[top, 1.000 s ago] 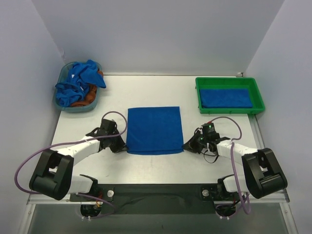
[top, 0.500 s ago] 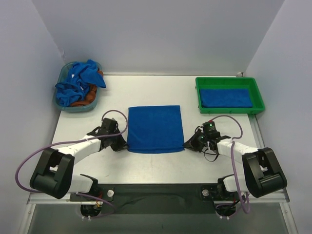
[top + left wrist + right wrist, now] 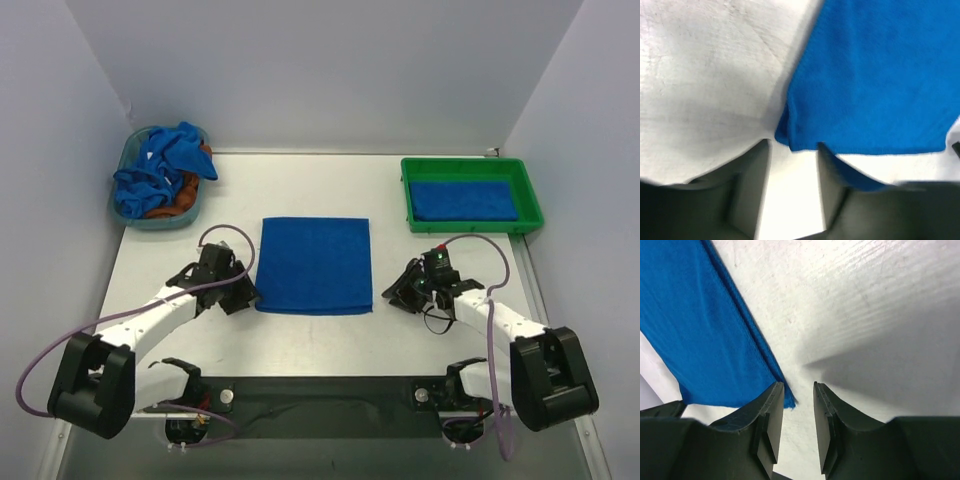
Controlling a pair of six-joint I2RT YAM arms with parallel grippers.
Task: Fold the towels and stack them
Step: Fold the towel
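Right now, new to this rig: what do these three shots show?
Two robot arms bolted at the near edge of a table. One picture looks down from above and behind; the other two come from a camera on each wrist, fingers in view. A folded blue towel lies mid-table, the left gripper at its near left corner, the right gripper at its near right corner, both open, holding nothing. A second towel lies in the green tray; crumpled towels fill the basket.

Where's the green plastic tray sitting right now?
In the top view, the green plastic tray sits at the far right of the white table, holding a folded blue towel, beyond the right gripper.
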